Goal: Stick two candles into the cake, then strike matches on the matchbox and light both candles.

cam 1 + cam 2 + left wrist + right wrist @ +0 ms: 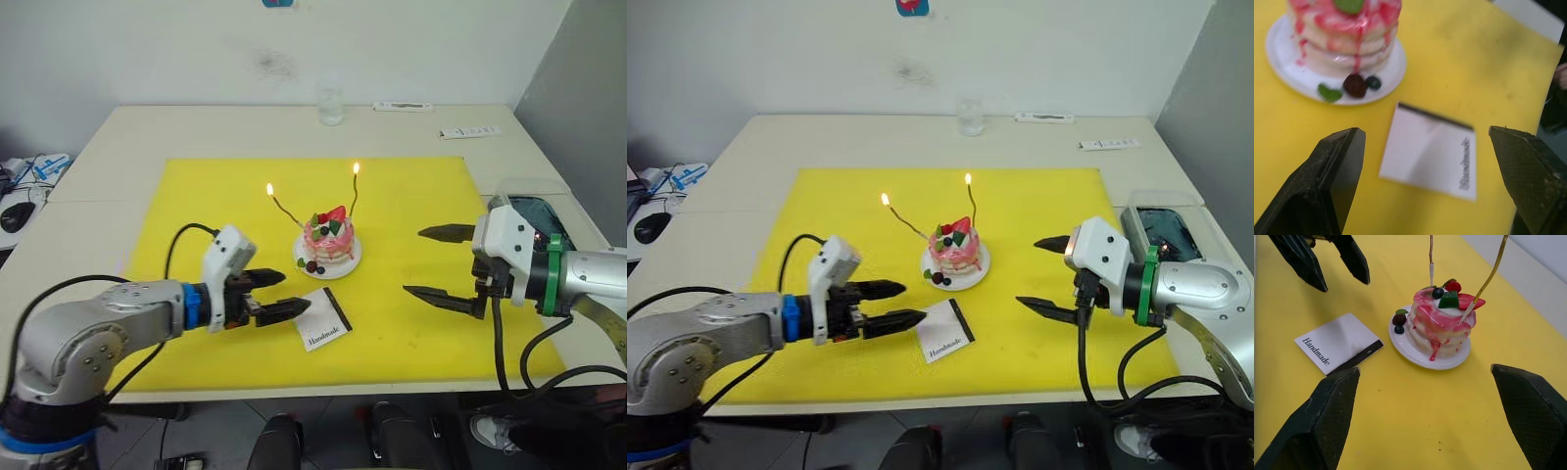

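cake (329, 241): on its plate mid-mat, both candles (285, 209) stuck in and lit

matchbox (322, 318): flat on the yellow mat (196, 196), just in front of the cake, apart from the plate

left gripper (284, 294): fingers spread, empty — tips just beside the matchbox

right gripper (426, 264): fingers wide apart, empty, lots of bare mat between it and the cake

bench (98, 157): glass (330, 106) near the far edge

matches: can't make any out

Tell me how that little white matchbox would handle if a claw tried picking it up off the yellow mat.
The matchbox lies flat on the yellow mat, so it probably offers little edge to pinch and may skid when nudged. It looks thin and light, likely bending or crushing under a firm squeeze. It sits close to the cake, whose candles are lit, so a shove that way seems risky.
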Motion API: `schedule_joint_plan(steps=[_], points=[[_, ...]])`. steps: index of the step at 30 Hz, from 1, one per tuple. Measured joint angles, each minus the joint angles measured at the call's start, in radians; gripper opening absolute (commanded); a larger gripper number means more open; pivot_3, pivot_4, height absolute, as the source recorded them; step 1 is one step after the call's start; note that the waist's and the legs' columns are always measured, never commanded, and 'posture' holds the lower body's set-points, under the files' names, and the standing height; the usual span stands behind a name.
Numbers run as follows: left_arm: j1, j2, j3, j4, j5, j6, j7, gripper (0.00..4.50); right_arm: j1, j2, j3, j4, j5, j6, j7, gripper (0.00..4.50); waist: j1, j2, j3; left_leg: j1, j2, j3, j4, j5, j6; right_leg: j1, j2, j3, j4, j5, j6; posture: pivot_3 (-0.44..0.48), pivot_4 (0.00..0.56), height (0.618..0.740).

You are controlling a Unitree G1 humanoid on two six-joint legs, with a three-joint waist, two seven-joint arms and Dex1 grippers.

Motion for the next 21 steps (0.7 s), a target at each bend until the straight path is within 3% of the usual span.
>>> schedule_joint_plan(steps=[4, 11, 16, 21], points=[[0.124, 0.079, 0.061, 0.085, 0.17, -0.235, -0.166, 4.46, 0.007, -0.04, -0.034, 0.02, 0.012, -0.024, 0.06, 4.5, 0.003, 0.0, 0.0, -0.001, 0.0, 0.0, 0.0, 0.0, 0.0, 0.0, 0.0, 0.0, -0.001, 0.0, -0.001, 0.0, 0.15, 0.74], [0.228, 0.129, 0.185, 0.202, 0.341, -0.504, -0.34, 4.46, 0.056, -0.133, -0.178, 0.069, 0.072, -0.011, 0.165, 4.5, 0.005, 0.0, 0.0, -0.001, 0.001, 0.001, 0.0, 0.0, 0.0, 0.0, -0.001, 0.0, -0.001, 0.0, -0.001, 0.0, 0.15, 0.74], [0.29, 0.142, 0.221, 0.222, 0.45, -0.583, -0.356, 4.46, 0.095, -0.199, -0.263, 0.124, 0.081, -0.039, 0.27, 4.5, 0.002, 0.0, 0.001, 0.0, 0.001, 0.002, 0.0, 0.0, 0.001, 0.0, 0.0, 0.0, -0.001, 0.0, -0.001, 0.0, 0.15, 0.74], [0.299, 0.117, 0.233, 0.222, 0.454, -0.586, -0.37, 4.46, 0.122, -0.216, -0.287, 0.135, 0.081, -0.057, 0.311, 4.5, 0.002, 0.0, 0.001, 0.0, 0.002, 0.003, 0.0, 0.0, 0.001, 0.0, 0.0, 0.0, -0.001, 0.0, 0.0, 0.0, 0.15, 0.74]])
